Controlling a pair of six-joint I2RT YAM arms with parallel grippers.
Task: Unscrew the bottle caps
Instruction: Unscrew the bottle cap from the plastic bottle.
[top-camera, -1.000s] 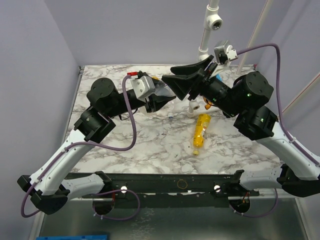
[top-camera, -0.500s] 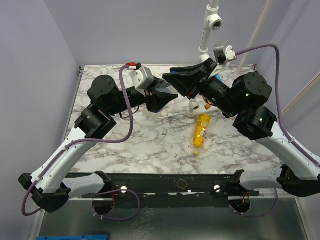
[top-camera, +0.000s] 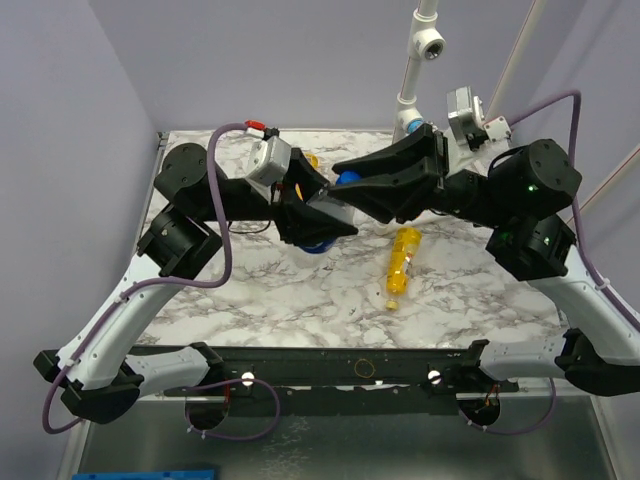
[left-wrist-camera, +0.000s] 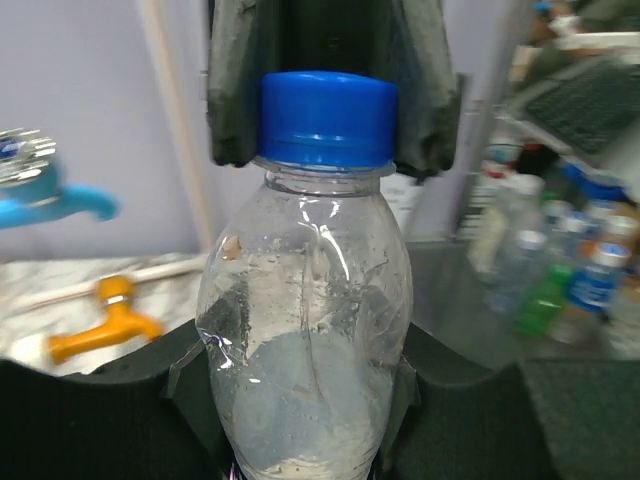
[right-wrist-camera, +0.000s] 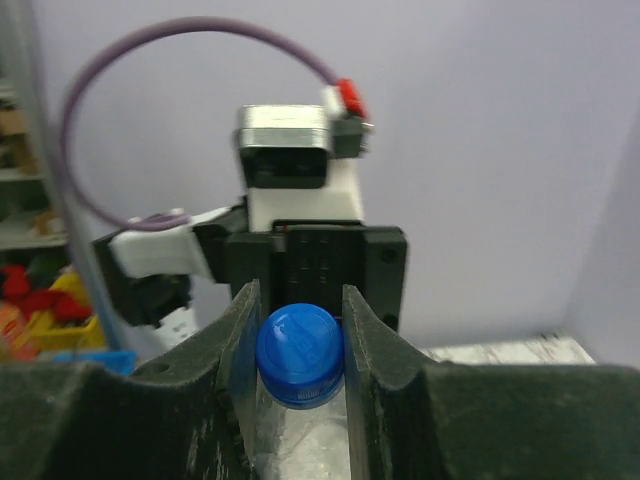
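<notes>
The marble tabletop (top-camera: 250, 290) shows bare surface across its near half and along its left edge, while its far middle lies under the two arms. The left arm (top-camera: 120, 320) rises from the near left corner, bends at an elbow by the far left edge and reaches right toward the middle. The right arm (top-camera: 560, 290) mirrors it from the near right corner, its forearm pointing left. Both meet above the far centre of the tabletop. A yellow-orange bottle (top-camera: 402, 265) lies on its side right of centre, well apart from the near edge. The left gripper (top-camera: 318, 222) clasps the body of a clear bottle (left-wrist-camera: 305, 320) held off the tabletop, a finger pressed to each side. The right gripper (right-wrist-camera: 298, 330) is closed narrowly on that bottle's blue cap (left-wrist-camera: 327, 118), its fingers touching the cap's ribbed sides.
</notes>
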